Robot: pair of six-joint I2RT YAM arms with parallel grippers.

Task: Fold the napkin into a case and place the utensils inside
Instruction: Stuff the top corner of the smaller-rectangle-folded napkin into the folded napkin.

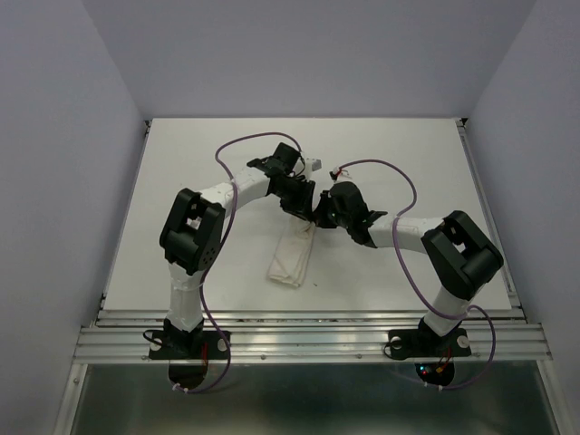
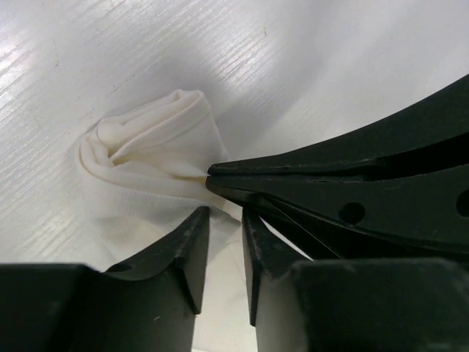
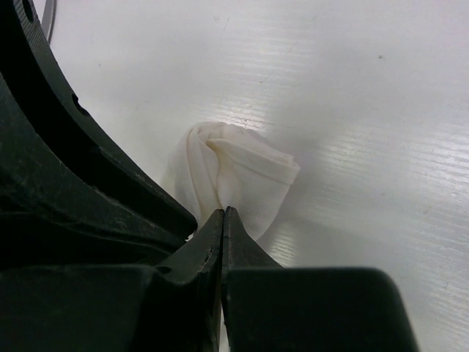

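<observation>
Both arms meet over the far end of the napkin (image 1: 290, 256), which lies near the middle of the table (image 1: 408, 163) as a narrow white strip running toward the near edge. The folding step appears to be in hand. The right pincer (image 3: 223, 216) is fully closed, nipping a bunched fold of cloth. The left pincer (image 2: 224, 220) stands partly open just above the napkin, holding nothing. The gathered end looks soft, rumpled and rolled over itself. Next, that end likely needs flattening into a tidy pocket. No utensils are visible.
</observation>
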